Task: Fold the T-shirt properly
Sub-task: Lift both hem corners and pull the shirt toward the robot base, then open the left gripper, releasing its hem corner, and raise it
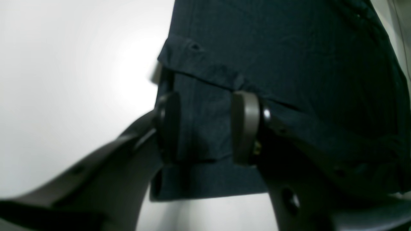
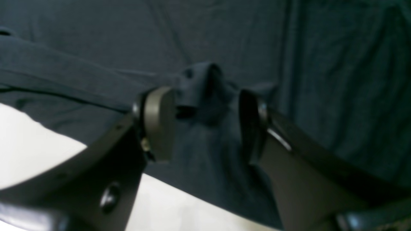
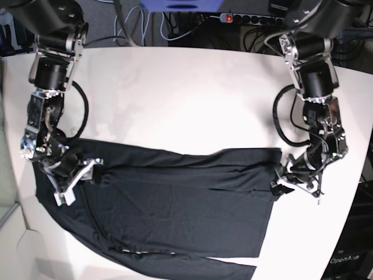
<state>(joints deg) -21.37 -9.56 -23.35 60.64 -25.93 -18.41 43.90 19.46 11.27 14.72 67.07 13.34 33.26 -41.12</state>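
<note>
Black T-shirt [image 3: 169, 198] lies spread across the white table's [image 3: 175, 99] front half. Left gripper [image 1: 207, 128] is released, jaws apart astride its hem. Right gripper [image 2: 207, 123], jaws apart, straddles a raised fabric pinch at the opposite end.

The T-shirt [image 3: 175, 198] was a big plain black long-sleeved one, spread mostly flat across the near half of the white table with its top edge folded down over the body and a sleeve trailing along the bottom edge
</note>
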